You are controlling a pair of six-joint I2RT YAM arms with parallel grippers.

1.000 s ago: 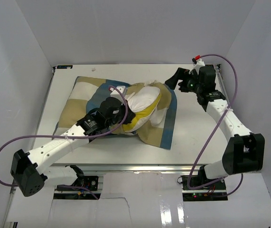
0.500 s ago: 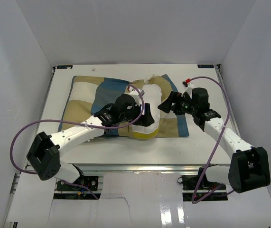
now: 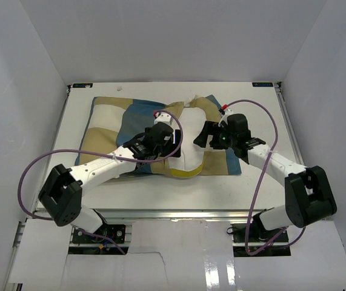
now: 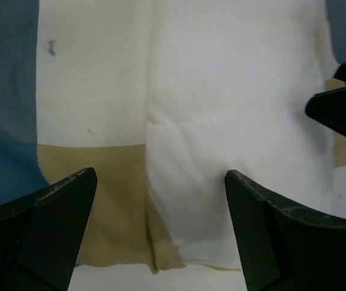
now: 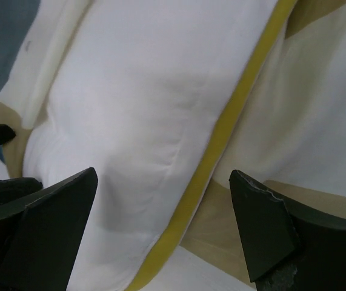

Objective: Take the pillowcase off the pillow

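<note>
The checked pillowcase (image 3: 109, 121) lies flat across the table. The white pillow (image 3: 189, 153) pokes out of its right part, its yellow edge (image 3: 185, 173) toward the front. My left gripper (image 3: 176, 137) is open just left of the bare pillow, and my right gripper (image 3: 202, 134) is open just right of it, so they face each other. In the left wrist view the open gripper (image 4: 160, 233) hovers over the pillow (image 4: 239, 115) and a tan block of pillowcase (image 4: 100, 200). In the right wrist view the open gripper (image 5: 163, 233) straddles the pillow (image 5: 136, 121) and its yellow edge (image 5: 221, 139). Nothing is held.
The white table (image 3: 257, 188) is boxed in by white walls on the left, the back and the right. Purple cables (image 3: 39, 167) loop off both arms. The opposite gripper's black fingertips (image 4: 342, 106) show at the right edge of the left wrist view.
My left gripper has opened and let go of the bundle, which now lies flatter and spread out. My right arm has come down and leftward from the back right corner to the pillow.
</note>
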